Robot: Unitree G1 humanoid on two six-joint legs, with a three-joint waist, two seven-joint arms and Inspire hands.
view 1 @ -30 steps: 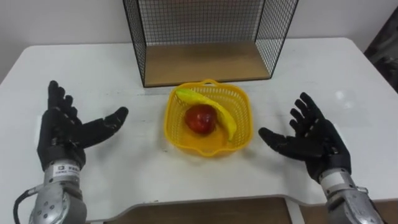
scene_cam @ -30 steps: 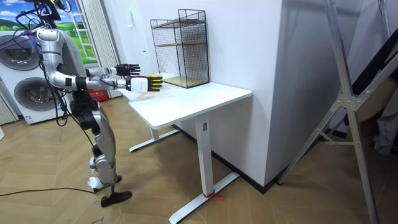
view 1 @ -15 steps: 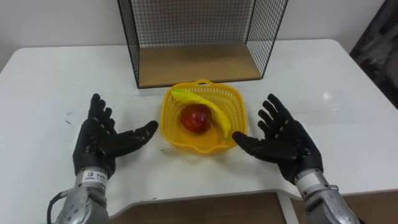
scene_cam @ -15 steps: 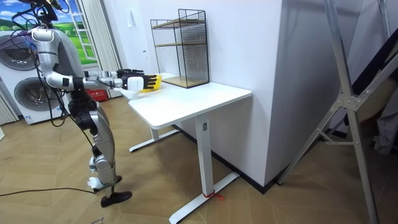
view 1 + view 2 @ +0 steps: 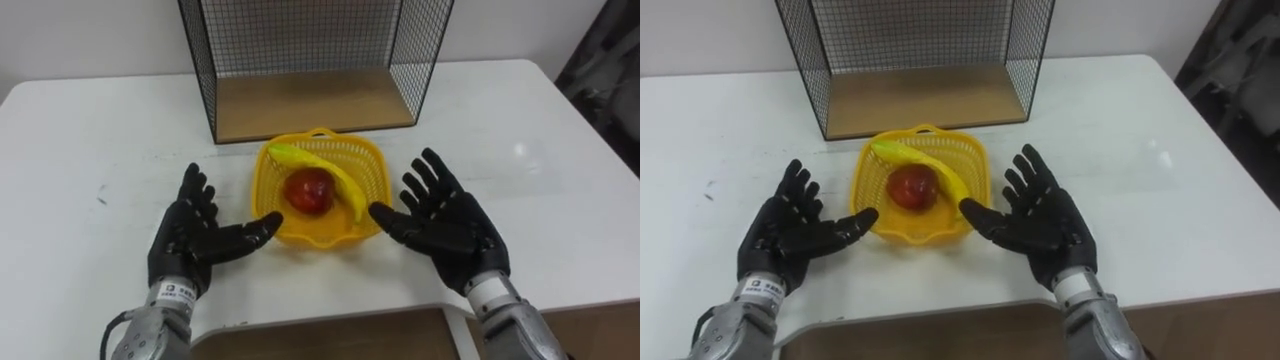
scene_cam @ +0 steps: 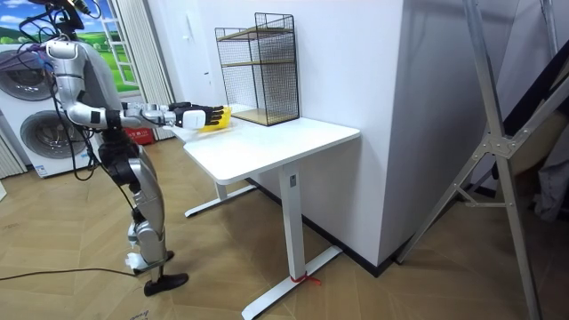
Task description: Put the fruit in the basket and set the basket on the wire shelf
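A yellow plastic basket [image 5: 375, 158] [image 5: 863, 181] sits on the white table just in front of the wire shelf [image 5: 310, 100]. In it lie a red apple [image 5: 309, 189] and a banana [image 5: 335, 179]. My left hand [image 5: 195, 238] is open beside the basket's left front rim, thumb reaching its edge. On the other side my right hand [image 5: 447, 222] is open too, its thumb at the right front rim. In the room view I stand at the table's end with both arms stretched over it toward the basket [image 6: 219, 117].
The wire shelf has black mesh walls and a wooden floor board [image 5: 925, 100]; its open front faces me. The white table [image 5: 90, 160] has bare room left and right of the basket. A washing machine [image 6: 36, 133] stands behind me in the room view.
Both hands have closed in on the basket from the sides and now flank it. The eye views have shifted as my head moved.
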